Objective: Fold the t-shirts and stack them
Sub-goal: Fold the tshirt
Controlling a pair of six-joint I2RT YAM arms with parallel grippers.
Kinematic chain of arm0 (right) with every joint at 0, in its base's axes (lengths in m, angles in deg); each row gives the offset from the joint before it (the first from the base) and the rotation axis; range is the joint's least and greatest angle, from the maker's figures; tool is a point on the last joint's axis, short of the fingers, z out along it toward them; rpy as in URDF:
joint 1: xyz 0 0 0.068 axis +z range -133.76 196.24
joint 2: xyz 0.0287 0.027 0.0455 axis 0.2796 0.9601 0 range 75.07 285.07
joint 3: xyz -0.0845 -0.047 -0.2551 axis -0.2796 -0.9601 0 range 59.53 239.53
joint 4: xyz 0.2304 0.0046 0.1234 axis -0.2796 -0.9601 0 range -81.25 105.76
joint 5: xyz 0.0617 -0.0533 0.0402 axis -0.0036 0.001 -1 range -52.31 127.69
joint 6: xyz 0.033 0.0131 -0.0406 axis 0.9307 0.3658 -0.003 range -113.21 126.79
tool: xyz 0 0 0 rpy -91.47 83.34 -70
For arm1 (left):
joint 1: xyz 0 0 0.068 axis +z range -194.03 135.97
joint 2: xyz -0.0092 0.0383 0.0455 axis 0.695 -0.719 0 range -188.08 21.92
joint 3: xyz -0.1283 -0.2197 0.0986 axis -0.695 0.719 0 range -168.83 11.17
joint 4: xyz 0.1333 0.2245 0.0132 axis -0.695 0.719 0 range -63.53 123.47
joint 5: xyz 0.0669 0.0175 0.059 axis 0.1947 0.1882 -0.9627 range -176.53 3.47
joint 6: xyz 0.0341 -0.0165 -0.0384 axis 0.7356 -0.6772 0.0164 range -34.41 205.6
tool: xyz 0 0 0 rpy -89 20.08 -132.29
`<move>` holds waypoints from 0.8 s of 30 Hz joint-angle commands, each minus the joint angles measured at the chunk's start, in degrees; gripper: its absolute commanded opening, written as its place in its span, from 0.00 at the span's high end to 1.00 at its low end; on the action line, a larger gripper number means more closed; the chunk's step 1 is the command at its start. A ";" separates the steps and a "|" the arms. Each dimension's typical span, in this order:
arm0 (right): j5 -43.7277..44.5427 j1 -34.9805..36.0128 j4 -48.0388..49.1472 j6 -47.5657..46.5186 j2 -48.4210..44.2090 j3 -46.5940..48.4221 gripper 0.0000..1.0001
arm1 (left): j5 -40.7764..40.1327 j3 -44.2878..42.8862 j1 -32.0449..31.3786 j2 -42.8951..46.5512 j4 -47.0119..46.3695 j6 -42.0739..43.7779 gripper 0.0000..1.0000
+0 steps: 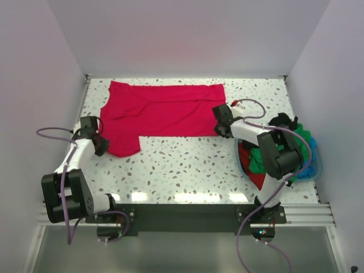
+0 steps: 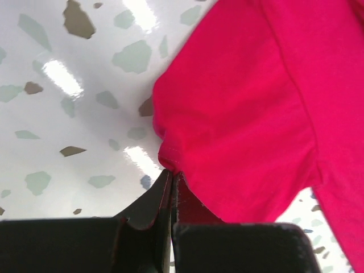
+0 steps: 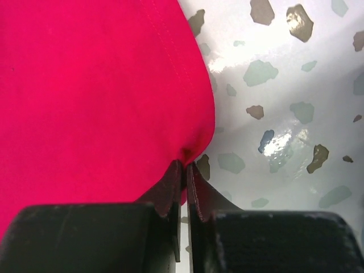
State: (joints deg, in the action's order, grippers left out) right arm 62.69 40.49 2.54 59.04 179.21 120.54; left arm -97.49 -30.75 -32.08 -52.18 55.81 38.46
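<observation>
Several t-shirts [image 1: 257,162] heaped in basket [image 1: 310,172]; left pincer [image 2: 172,179], right pincer [image 3: 185,168] clamp crimson t-shirt [image 1: 165,111].

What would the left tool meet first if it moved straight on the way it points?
The crimson t-shirt: the left tool pinches its edge, and more of that cloth seems to lie ahead.

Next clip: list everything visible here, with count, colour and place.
crimson t-shirt: one, bright crimson, spread flat on the table's far half.
heaped shirts: count unclear, green and red visible, in the basket.
basket: one, light blue, at the table's right edge, partly under the right arm.
table: one, white with speckles.
left arm: one, white and black, jaws shut on the t-shirt's near-left sleeve.
right arm: one, white and black, jaws shut on the t-shirt's near-right corner.
</observation>
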 commanded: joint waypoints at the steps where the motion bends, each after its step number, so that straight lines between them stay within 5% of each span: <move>1: 2.43 -0.17 -2.96 -1.53 -1.83 3.84 1.00 | 3.75 -5.27 0.18 -1.56 -1.66 0.99 1.00; 24: 0.41 -3.95 -12.36 -11.46 13.89 34.34 1.00 | 17.37 -36.83 0.01 -26.95 -5.44 0.29 1.00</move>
State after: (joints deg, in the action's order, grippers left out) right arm 62.97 37.08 -7.80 50.28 191.16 150.33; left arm -83.26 -62.98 -32.10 -76.53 52.86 38.68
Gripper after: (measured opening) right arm 0.025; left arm 0.021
